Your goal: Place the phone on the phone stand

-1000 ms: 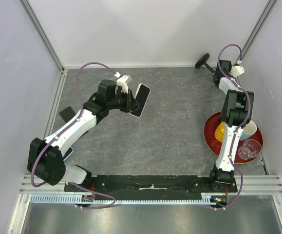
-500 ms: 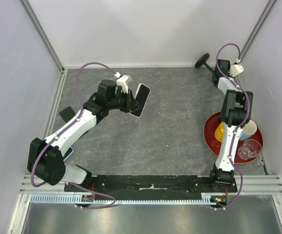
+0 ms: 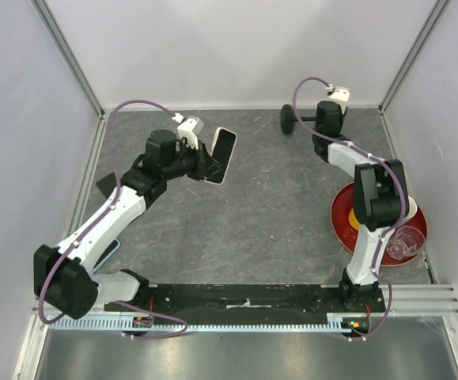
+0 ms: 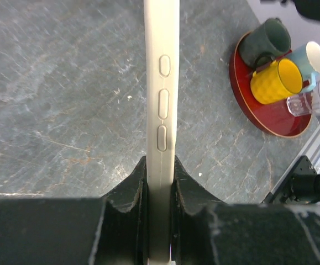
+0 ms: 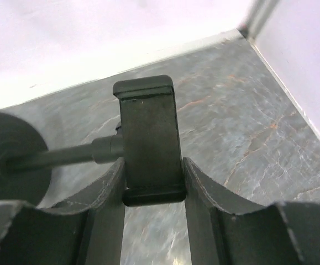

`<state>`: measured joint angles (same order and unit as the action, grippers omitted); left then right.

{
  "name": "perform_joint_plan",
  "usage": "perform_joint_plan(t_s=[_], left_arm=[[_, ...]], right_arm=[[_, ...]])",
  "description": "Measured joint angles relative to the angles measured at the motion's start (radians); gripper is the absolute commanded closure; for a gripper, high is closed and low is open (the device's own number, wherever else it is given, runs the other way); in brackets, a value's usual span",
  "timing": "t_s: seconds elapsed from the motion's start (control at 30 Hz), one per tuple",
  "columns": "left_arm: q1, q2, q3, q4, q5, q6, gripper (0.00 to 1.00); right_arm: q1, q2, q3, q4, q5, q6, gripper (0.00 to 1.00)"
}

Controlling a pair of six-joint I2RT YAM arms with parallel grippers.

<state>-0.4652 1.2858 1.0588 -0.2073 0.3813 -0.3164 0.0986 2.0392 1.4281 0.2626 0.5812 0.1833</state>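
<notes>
**Phone stand carried in from the far right corner**

The right gripper [image 3: 326, 119] has swung the phone stand [image 3: 296, 119] left along the back wall, and the left gripper [image 3: 204, 165] has raised the phone [image 3: 220, 155] slightly. Both are held off the table, well apart. The left jaws pinch the phone's faces with its button edge showing, and the right jaws clamp the stand's cradle [image 5: 148, 138]. To do this well, set the stand upright on its round base first. Then line the phone up square with the cradle before letting go.
</notes>
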Motion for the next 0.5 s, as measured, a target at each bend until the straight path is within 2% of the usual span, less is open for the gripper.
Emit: perform_joint_plan(t_s=[0.13, 0.3, 0.4, 0.5], left_arm=[[0.054, -0.090, -0.014, 0.005, -0.026, -0.008, 0.98], [0.225, -0.195, -0.066, 0.077, -0.040, -0.080, 0.98], [0.312, -0.213, -0.095, 0.115, -0.042, -0.122, 0.98], [0.362, -0.211, -0.119, 0.140, -0.038, -0.160, 0.98]], right_arm=[[0.129, -0.212, -0.198, 0.085, -0.078, -0.177, 1.00], [0.336, -0.470, -0.438, 0.212, -0.170, -0.403, 1.00], [0.503, -0.567, -0.553, 0.294, -0.161, -0.554, 1.00], [0.696, -0.599, -0.650, 0.378, -0.104, -0.701, 1.00]])
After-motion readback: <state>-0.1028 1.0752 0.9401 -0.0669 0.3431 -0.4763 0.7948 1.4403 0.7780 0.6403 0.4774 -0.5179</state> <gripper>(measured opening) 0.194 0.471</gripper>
